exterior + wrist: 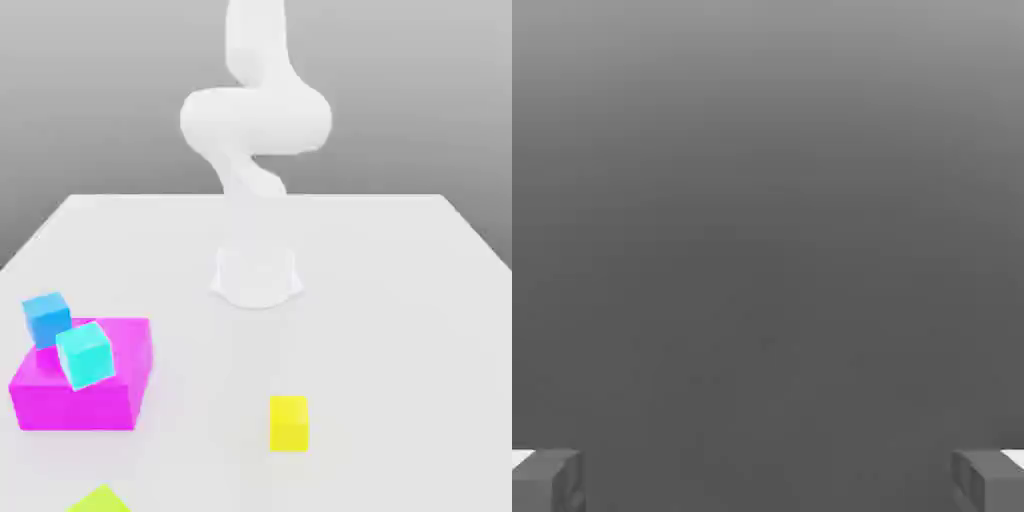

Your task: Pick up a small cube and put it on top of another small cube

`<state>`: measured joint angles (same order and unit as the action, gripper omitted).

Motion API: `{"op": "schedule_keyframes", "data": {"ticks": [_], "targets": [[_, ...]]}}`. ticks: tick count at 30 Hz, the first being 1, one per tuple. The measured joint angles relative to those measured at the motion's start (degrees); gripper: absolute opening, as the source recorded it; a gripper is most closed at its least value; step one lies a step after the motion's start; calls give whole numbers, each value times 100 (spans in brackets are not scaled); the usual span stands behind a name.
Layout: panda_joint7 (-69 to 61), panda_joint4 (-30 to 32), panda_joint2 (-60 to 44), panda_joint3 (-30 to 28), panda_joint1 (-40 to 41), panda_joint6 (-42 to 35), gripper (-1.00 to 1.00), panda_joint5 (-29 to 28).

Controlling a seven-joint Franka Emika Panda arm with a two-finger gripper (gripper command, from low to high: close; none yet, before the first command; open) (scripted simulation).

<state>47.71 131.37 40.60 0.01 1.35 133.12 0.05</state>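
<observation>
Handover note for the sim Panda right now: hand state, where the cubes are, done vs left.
Hand: open, nothing between the fingers.
Lime-green cube: on the table at the near edge of the exterior view, left of centre, partly cut off by the frame.
Blue cube: at the back left of the magenta block, right by the cyan cube that sits tilted on the block.
Yellow cube: loose on the table, not part of the job.
Done: nothing yet.
Left: grasp the lime-green cube, lift it, set it on the blue cube; likely tight next to the cyan one.
</observation>
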Motion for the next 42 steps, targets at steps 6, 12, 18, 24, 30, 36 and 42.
{"op": "schedule_keyframes", "data": {"ticks": [6, 12, 18, 24, 30, 36, 42], "targets": [[479, -99, -1282, -25, 296, 331, 0, -19], [947, -196, -2528, -102, 535, 652, 0, -40], [1382, -293, -3774, -245, 741, 973, 0, -15], [1750, -390, -5023, -354, 934, 1293, 0, 106], [2021, -496, -6275, -463, 1098, 1637, 0, 341], [1977, -682, -7227, -374, 1199, 2301, -100, 479], [1978, -679, -7215, -374, 1200, 2295, -100, 479]]}}
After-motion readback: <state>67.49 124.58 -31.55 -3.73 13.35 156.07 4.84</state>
